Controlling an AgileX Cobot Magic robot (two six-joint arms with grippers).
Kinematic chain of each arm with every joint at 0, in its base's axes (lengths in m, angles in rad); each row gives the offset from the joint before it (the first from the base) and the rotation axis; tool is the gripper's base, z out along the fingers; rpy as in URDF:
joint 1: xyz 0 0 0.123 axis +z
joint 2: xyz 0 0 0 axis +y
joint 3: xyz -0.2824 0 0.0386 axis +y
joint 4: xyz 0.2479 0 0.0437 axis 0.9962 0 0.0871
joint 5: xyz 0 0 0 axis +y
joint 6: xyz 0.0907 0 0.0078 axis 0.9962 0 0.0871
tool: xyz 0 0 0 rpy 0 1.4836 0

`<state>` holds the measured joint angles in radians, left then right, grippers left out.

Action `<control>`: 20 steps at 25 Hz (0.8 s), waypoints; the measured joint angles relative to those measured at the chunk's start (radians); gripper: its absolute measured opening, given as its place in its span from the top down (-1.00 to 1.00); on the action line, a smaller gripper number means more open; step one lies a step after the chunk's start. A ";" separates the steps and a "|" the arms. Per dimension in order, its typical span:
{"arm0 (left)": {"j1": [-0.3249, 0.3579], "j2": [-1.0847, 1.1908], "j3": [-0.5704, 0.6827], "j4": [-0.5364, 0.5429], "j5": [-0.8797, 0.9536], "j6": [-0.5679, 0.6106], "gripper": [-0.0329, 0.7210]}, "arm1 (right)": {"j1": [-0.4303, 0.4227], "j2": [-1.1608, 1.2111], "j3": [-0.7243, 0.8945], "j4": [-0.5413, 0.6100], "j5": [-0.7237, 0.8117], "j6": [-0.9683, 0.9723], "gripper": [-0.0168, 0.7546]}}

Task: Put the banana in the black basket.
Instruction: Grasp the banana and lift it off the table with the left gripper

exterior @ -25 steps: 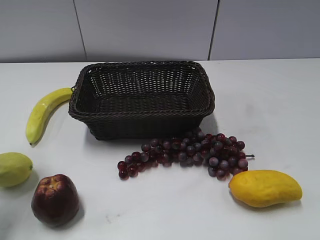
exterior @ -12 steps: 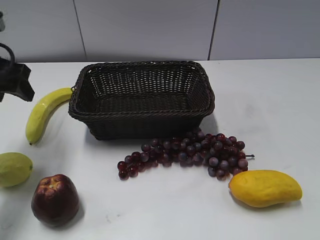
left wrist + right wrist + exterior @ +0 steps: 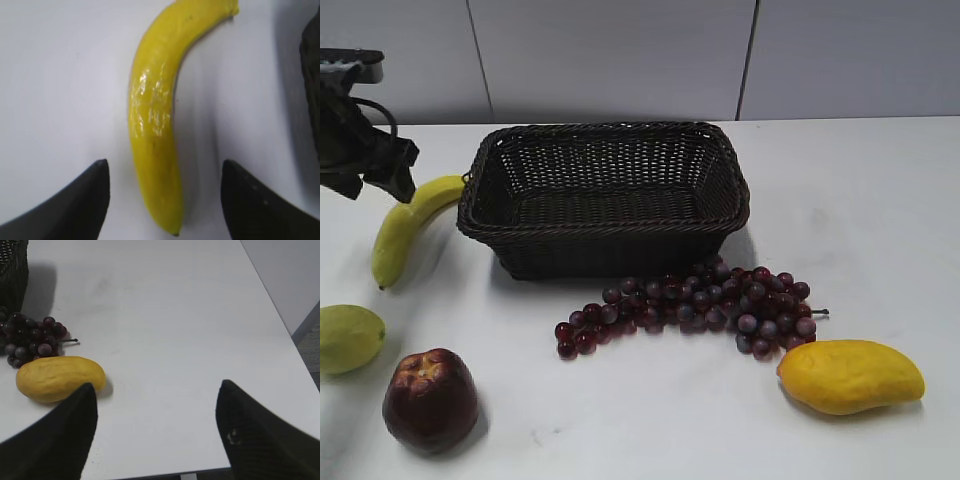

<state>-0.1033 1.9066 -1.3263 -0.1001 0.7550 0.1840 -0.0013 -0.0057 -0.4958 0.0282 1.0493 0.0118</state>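
we saw the banana lying on the white table, just left of the black basket, its upper end close against the basket's left rim and its lower end pointing toward us. the basket held nothing that we could see. our left gripper hung over the banana's upper end at the left edge of the exterior view. in the left wrist view the banana ran lengthwise between the two dark fingers of that gripper, which stood wide apart with bare table on both sides of the fruit, touching nothing; a strip of the basket showed at the right edge. our right gripper was likewise spread wide over bare table, holding nothing, with the mango just beside its left finger and the grapes beyond that. in the exterior view the grapes lay along the front of the basket, the mango at front right, and a pale-green fruit and a dark red apple at front left, both well apart from the banana.
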 joint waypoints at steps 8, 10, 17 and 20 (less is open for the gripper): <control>0.000 0.103 -0.077 0.020 -0.001 0.000 -0.89 | 0.000 0.000 0.000 0.000 0.000 0.000 -0.57; 0.000 0.122 -0.080 0.023 -0.016 0.000 -0.89 | 0.000 0.000 0.000 0.000 0.000 0.000 -0.57; 0.000 0.173 -0.081 0.026 -0.053 0.000 -0.89 | 0.000 0.000 0.000 0.000 0.000 0.000 -0.57; 0.000 0.194 -0.081 0.026 -0.066 0.000 -0.89 | 0.000 0.000 0.000 0.000 0.000 0.000 -0.57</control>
<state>-0.1033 2.1008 -1.4072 -0.0739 0.6886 0.1840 -0.0013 -0.0057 -0.4958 0.0282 1.0493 0.0118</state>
